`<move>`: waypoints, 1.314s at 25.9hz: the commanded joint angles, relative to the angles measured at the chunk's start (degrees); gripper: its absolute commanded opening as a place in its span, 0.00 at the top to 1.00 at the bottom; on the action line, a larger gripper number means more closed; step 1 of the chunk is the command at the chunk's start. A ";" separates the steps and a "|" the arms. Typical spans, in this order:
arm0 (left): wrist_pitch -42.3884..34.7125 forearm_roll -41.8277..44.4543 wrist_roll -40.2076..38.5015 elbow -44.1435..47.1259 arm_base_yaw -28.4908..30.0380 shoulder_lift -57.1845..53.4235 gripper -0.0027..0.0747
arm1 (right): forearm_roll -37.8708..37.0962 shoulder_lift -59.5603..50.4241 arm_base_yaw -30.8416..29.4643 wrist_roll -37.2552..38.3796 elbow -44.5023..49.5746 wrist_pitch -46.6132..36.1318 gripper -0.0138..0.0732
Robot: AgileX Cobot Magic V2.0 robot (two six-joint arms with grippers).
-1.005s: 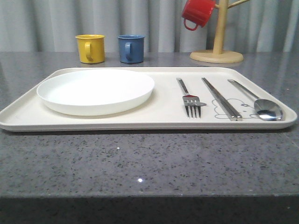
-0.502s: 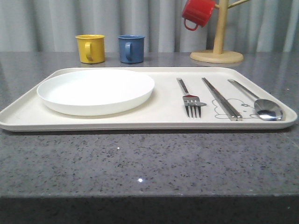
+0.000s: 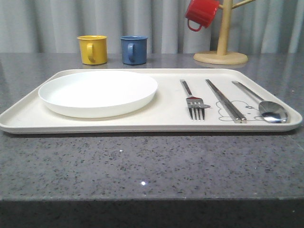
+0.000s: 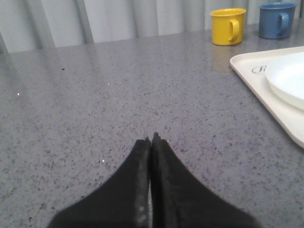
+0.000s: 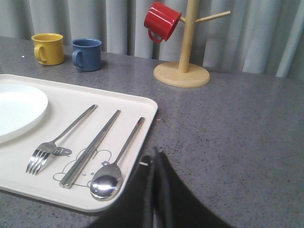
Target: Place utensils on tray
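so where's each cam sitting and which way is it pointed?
Front: low at the table edge, facing forward over the tray to the mugs; no arm in frame.
Left wrist: on the left arm beside the tray, shut left gripper over bare table.
Right wrist: on the right arm, shut right gripper by the spoon.
All share the yellow mug.

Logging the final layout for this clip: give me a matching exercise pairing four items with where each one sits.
Items:
1. spoon
2. round white plate
3. red mug
4. chopsticks

Places:
A. hanging on the wooden mug tree
B. left half of the tray
C. between the fork and the spoon
D. nearest the tray's right rim

Pairs: 1-D, 2-B, 3-A, 4-C
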 commanded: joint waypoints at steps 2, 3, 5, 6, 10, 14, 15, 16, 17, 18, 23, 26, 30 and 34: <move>-11.21 -1.03 -0.63 3.55 0.16 -1.14 0.99 | -0.76 0.53 -0.17 -0.40 -1.41 -4.58 0.92; -11.00 -1.03 -0.63 4.00 0.16 -1.14 0.99 | -0.76 0.53 -0.17 -0.40 -1.41 -4.58 0.92; -9.95 -1.03 -0.63 3.84 0.16 -1.14 0.99 | -0.76 0.53 -0.17 -0.40 -1.41 -4.58 0.92; -9.72 -1.03 -0.63 3.84 0.16 -1.14 0.99 | -0.76 0.53 -0.17 -0.40 -1.41 -4.58 0.92; -9.72 -1.03 -0.63 3.84 0.16 -1.14 0.99 | -0.76 0.53 -0.17 -0.40 -1.41 -4.58 0.92; -9.72 -1.03 -0.63 3.84 0.16 -1.14 0.99 | -0.76 0.53 -0.17 -0.40 -1.41 -4.58 0.92; -9.72 -1.03 -0.63 3.84 0.16 -1.14 0.99 | -0.76 0.53 -0.17 -0.40 -1.41 -4.58 0.92; -9.72 -1.03 -0.63 3.84 0.16 -1.14 0.99 | -0.76 0.53 -0.17 -0.40 -1.41 -4.58 0.92; -9.72 -1.03 -0.63 3.84 0.16 -1.14 0.99 | -0.76 0.53 -0.17 -0.40 -1.41 -4.58 0.92; -9.72 -1.03 -0.63 3.84 0.16 -1.14 0.99 | -0.76 0.53 -0.17 -0.40 -1.41 -4.58 0.92; -9.72 -1.03 -0.63 3.84 0.16 -1.14 0.99 | -0.76 0.53 -0.17 -0.40 -1.41 -4.58 0.92; -9.72 -1.03 -0.63 3.84 0.16 -1.14 0.99 | -0.76 0.53 -0.17 -0.40 -1.41 -4.58 0.92; -9.72 -1.03 -0.63 3.84 0.16 -1.14 0.99 | -1.40 -0.01 -0.64 -0.40 0.66 -6.85 0.92; -9.72 -1.03 -0.63 3.84 0.16 -1.14 0.99 | -0.16 -3.66 -4.95 -0.40 7.71 -13.71 0.92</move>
